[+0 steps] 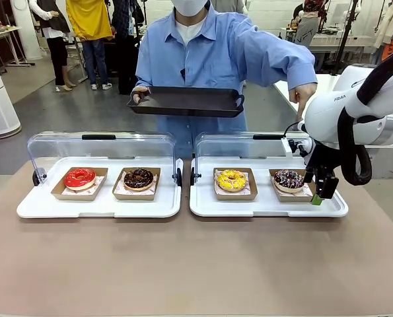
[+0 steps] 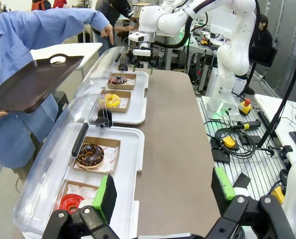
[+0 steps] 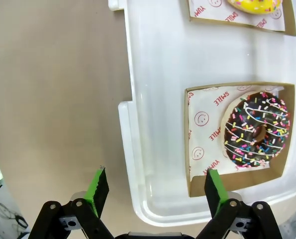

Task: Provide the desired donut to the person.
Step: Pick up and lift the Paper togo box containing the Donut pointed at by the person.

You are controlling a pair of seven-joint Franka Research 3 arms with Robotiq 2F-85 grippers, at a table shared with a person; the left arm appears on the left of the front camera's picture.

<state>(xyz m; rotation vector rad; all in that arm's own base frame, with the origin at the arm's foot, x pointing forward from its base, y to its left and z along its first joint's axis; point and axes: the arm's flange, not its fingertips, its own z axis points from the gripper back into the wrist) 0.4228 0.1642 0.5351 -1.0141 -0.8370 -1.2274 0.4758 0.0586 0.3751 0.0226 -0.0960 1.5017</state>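
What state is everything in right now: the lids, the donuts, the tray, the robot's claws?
left lid: flipped open.
right lid: flipped open.
red donut: in its cardboard tray, untouched.
chocolate donut: in its tray, untouched.
yellow donut: in its tray, untouched.
sprinkled donut: in its tray, not gripped.
dark tray: held by the person, empty.
left gripper: open, empty.
right gripper: open, empty, by the sprinkled donut.

Tan table [image 1: 196, 264] carries left tray [image 1: 37, 206], right tray [image 1: 265, 206].

Fingers spread wide on left claw [image 2: 163, 191] and downward-pointing right claw [image 1: 320, 190].
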